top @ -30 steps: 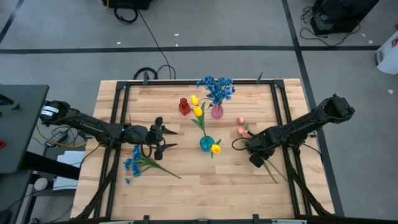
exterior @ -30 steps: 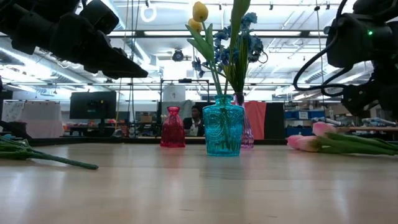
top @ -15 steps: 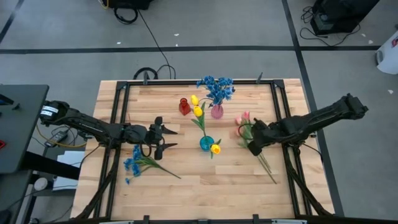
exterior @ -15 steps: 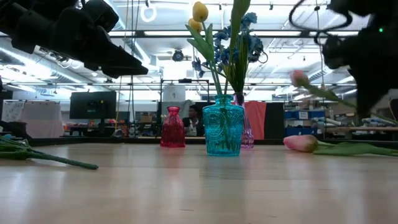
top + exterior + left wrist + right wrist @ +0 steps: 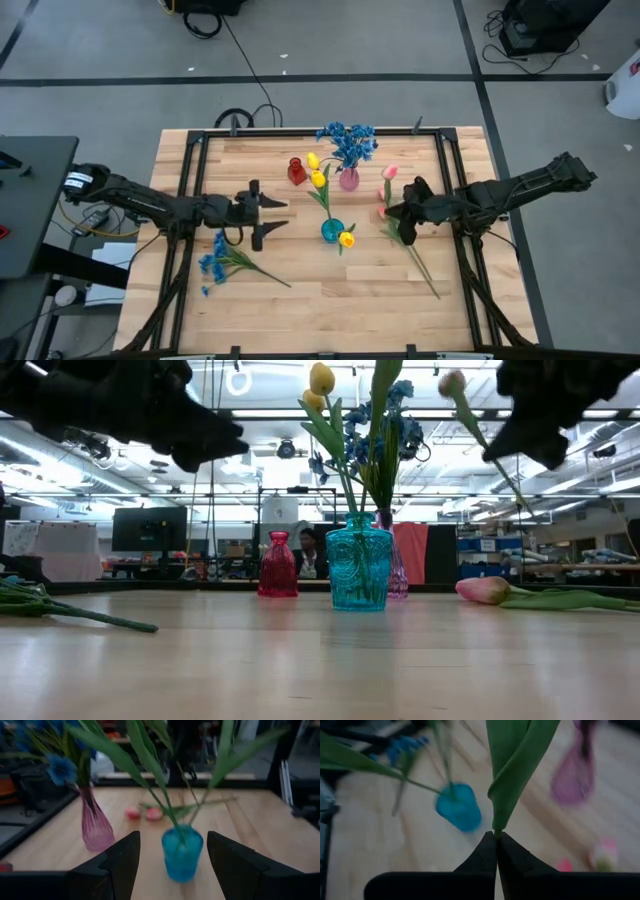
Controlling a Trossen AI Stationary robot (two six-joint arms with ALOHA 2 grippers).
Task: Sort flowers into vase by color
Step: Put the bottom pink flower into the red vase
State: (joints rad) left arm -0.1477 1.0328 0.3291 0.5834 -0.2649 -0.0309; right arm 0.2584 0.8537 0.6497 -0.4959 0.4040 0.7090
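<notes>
Your right claw is pinched tight on the green stem of a pink tulip, holding it up off the counter with the bud toward the vases and the stem trailing toward the counter's near edge. In the low view that bud rides high above the counter. Another pink tulip lies flat on the wood beneath it. Your left claw hangs with its fingers spread and nothing between them, facing the teal vase, which holds yellow tulips. The pink vase holds blue sprigs. The red vase stands beside it. One blue sprig lies on the counter near your left arm.
</notes>
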